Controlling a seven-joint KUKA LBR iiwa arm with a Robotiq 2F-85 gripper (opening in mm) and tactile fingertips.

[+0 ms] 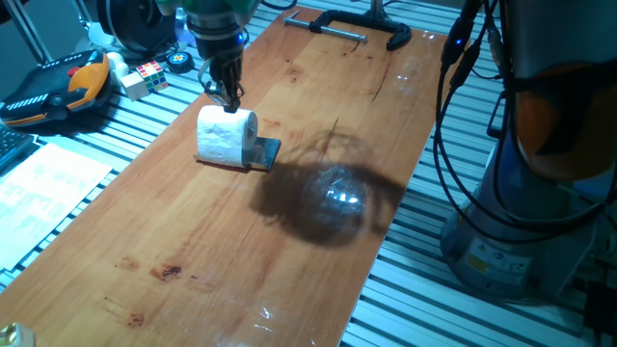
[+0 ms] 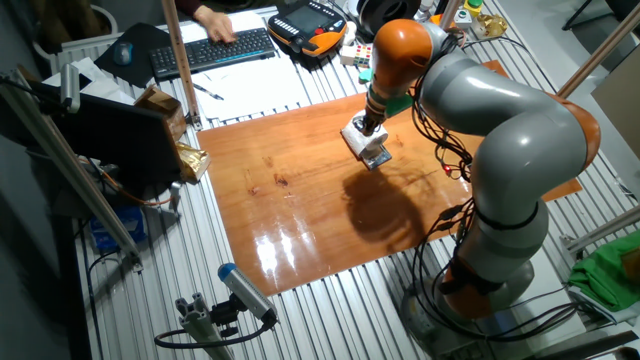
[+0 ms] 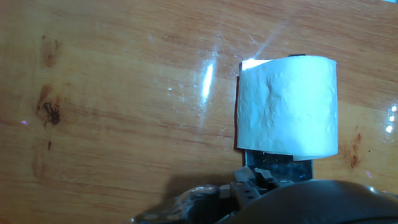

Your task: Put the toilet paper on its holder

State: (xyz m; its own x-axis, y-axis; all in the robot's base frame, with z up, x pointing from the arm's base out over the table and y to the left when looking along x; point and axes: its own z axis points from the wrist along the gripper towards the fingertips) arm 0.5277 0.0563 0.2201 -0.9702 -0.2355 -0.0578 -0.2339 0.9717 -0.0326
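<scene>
1. Jaws first: they hang just above the top of the toilet paper [image 1: 228, 135], pointing straight down; the two fingertips look pressed close together with nothing between them, so I'd call them closed and empty, though it's a small detail in one fixed view and the hand view doesn't show the tips clearly.
2. That puts the gripper [image 1: 230, 94] right over the roll's upper edge; whether it actually touches the paper, can't tell.
3. Roll is lying on its side on the wooden surface [image 1: 193, 251], hollow core facing sideways; it sits toward the far left part of the board.
4. Holder [image 1: 264, 152] is right there with it: a shiny grey plate pokes out flat from under the roll on the side nearer the middle of the board; the hand view shows a grey strip [image 3: 278, 167] at the roll's [image 3: 287, 104] lower edge too; the bar arm itself is hidden, so can't tell whether it runs through the core.
5. Other fixed view: orange and grey arm [image 2: 500, 120] bends over the board; roll [image 2: 358, 135] and holder [image 2: 377, 155] are tiny there, right under the hand.
6. Background bits: black clamp [image 1: 362, 29] at the far end of the board; Rubik's cube [image 1: 147, 77] off the board on the left.
</scene>
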